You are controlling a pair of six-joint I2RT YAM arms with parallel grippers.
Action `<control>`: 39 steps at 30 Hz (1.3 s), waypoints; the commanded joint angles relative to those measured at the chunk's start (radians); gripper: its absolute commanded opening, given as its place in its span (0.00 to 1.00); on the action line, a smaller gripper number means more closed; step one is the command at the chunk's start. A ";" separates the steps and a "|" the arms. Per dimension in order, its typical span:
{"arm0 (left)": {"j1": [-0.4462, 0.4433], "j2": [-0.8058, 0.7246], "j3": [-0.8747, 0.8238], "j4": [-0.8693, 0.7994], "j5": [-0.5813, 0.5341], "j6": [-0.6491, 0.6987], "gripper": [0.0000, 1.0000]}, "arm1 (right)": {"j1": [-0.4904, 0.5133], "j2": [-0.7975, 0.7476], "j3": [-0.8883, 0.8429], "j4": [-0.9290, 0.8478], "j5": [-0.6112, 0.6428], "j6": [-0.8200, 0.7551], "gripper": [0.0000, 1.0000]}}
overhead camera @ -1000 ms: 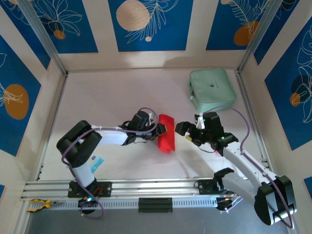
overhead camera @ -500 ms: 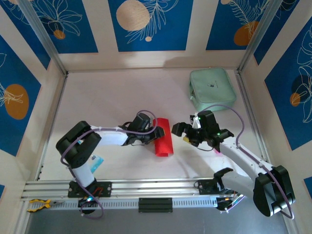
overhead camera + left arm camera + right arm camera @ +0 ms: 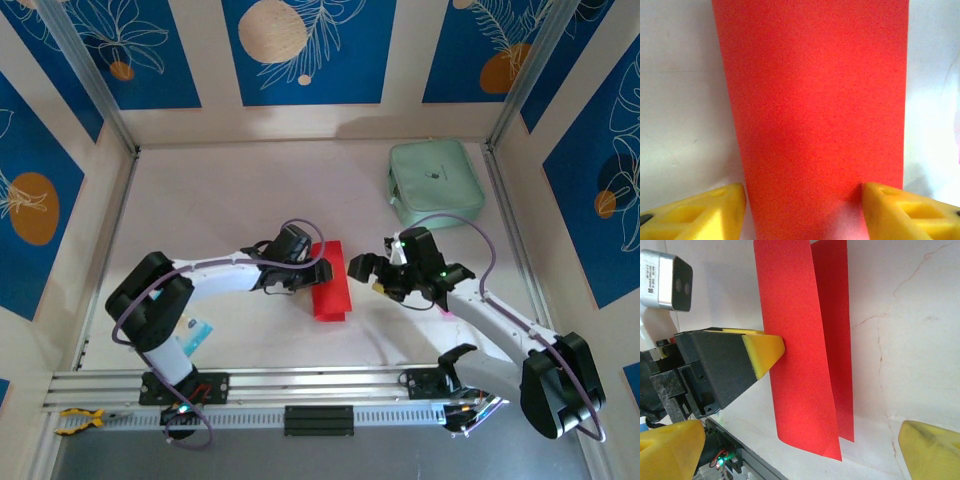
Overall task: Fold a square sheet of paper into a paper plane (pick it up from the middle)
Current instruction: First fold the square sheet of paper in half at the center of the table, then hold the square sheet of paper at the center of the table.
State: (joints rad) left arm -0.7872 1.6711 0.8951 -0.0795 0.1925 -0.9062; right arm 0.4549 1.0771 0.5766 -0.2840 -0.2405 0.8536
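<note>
The square sheet of paper (image 3: 330,291), bright red, lies mid-table folded over lengthwise, its upper flap (image 3: 795,355) lifted off the lower one (image 3: 837,340). My left gripper (image 3: 306,275) is at the sheet's left side, open. Its left yellow fingertip is at the sheet's left edge; the right one is over the sheet and nothing is clamped. From the right wrist, one left fingertip (image 3: 764,351) rests against the raised flap. My right gripper (image 3: 362,274) hovers just right of the paper, jaws wide open around empty space (image 3: 801,452), its fingertips (image 3: 670,450) well apart.
A mint-green pouch (image 3: 436,182) sits at the back right. A small blue-and-white packet (image 3: 197,330) lies beside the left arm's base. The aluminium rail (image 3: 300,385) runs along the near edge, with a yellow tool (image 3: 78,420) at its left end.
The left jaws have widened and the paper has settled lower and flatter on the table. The right gripper has moved left, closer to the paper.
</note>
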 commanded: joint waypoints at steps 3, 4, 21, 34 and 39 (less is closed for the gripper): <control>-0.006 0.032 0.039 -0.078 -0.008 0.054 0.60 | 0.032 0.037 0.022 0.030 -0.011 0.010 0.82; -0.007 0.040 0.047 -0.085 -0.007 0.059 0.59 | 0.035 0.047 0.022 0.039 -0.010 0.014 0.79; -0.004 0.120 0.081 -0.130 0.007 0.087 0.59 | 0.066 0.216 0.020 0.165 -0.062 0.055 0.32; -0.006 0.125 0.079 -0.118 0.024 0.089 0.59 | 0.099 0.407 0.066 0.276 -0.069 0.084 0.12; -0.005 0.128 0.075 -0.112 0.028 0.089 0.59 | 0.099 0.485 0.084 0.308 -0.089 0.079 0.10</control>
State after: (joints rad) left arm -0.7860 1.7565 0.9680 -0.1959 0.1902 -0.8284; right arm 0.5480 1.5249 0.6327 -0.0029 -0.2962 0.9337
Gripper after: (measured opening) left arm 0.590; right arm 0.102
